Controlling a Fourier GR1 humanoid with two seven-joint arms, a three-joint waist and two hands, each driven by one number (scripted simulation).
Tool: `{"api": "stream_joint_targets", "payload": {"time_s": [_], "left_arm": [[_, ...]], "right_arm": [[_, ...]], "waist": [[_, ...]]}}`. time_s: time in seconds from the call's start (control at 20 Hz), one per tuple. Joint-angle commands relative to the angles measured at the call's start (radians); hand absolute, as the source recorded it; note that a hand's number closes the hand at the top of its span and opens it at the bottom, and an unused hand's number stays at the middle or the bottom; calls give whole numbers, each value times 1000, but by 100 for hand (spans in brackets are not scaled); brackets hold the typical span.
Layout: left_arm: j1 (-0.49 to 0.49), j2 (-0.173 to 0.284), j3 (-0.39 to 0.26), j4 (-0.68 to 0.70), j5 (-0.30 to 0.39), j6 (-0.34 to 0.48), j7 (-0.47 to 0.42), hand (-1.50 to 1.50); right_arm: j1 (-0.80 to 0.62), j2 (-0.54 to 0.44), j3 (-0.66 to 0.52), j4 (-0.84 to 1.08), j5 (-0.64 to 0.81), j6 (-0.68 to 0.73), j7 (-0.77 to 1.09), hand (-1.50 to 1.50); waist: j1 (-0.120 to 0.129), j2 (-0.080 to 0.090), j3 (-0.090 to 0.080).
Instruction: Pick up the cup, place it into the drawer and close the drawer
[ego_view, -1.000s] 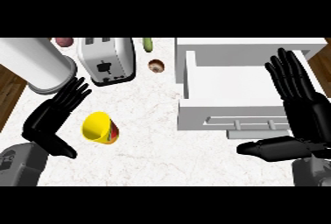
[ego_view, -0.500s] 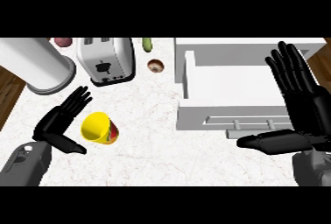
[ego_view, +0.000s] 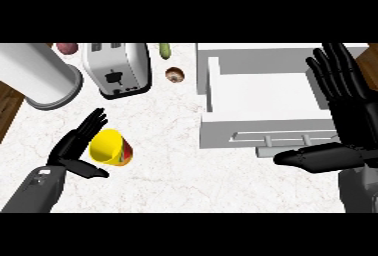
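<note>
A yellow cup with a red-and-green pattern (ego_view: 111, 147) stands upright on the white marbled counter (ego_view: 162, 180) at about eight o'clock, its mouth facing up, beside the left robot hand (ego_view: 74, 147), whose straight, released fingers and thumb flank it without curling round it. The open white drawer (ego_view: 258, 107) sits at two o'clock. The right robot hand (ego_view: 347, 125) rests open at three o'clock, fingers up, over the drawer's right edge.
</note>
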Motion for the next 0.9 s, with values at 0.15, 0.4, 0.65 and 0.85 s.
{"api": "stream_joint_targets", "payload": {"time_s": [0.15, 0.4, 0.65, 0.85], "left_arm": [[-19, 3, -3, 116, -22, -87, -199, -150], [-16, -44, -17, 141, -39, -35, -256, -150], [-55, -50, -28, 157, -53, -27, -269, -150], [-67, -35, -36, 178, -63, -57, -282, -150]], "right_arm": [[0, -29, -41, 6, -20, 16, -4, -150], [-22, -26, -34, -38, -50, 12, 63, -150], [-23, -10, -13, -13, -47, 17, 51, -150], [-19, -25, -34, -15, -37, 17, 35, -150]], "waist": [[-10, 5, -2], [-14, 4, -2], [-18, 7, -3], [-12, 5, -2]]}}
